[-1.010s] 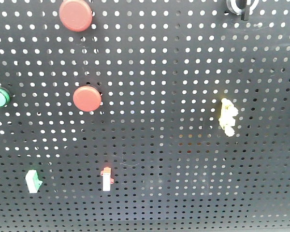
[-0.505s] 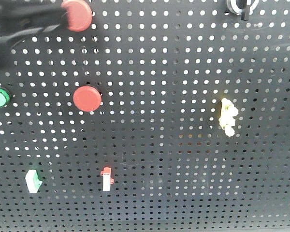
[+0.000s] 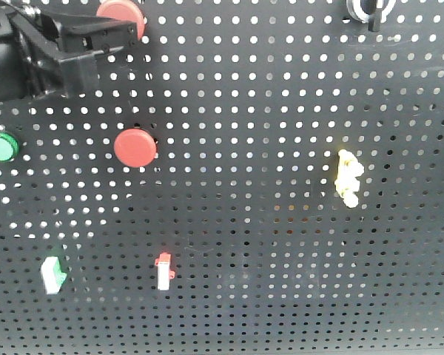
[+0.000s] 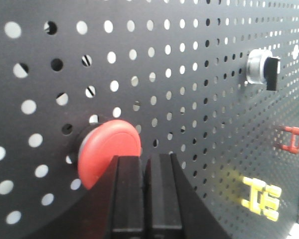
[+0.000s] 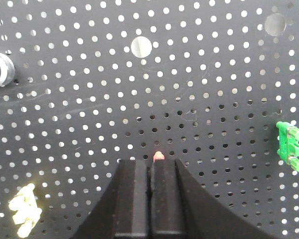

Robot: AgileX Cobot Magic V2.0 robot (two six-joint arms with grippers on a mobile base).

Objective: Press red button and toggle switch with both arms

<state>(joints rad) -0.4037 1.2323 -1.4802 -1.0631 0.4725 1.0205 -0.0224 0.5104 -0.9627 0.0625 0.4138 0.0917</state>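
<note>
- left gripper (image 4: 145, 162) clenched, jaws pressed together with nothing between them, its tip at the lower right edge of the red button (image 4: 108, 149); whether it touches, i cannot tell.
- from the front, the left gripper lies across the upper left corner of the black pegboard (image 3: 281, 111) and hides the lower part of the red button.
- right gripper (image 5: 149, 164) also clenched and empty, pointed at the pegboard, with a small red tip (image 5: 158, 156) just above it.
- toggle switch (image 3: 53, 274) at the upper right of the pegboard, untouched, well apart from the left gripper.
- smaller red button (image 3: 135, 148) below the red button, green button (image 3: 1, 147) to its left.
</note>
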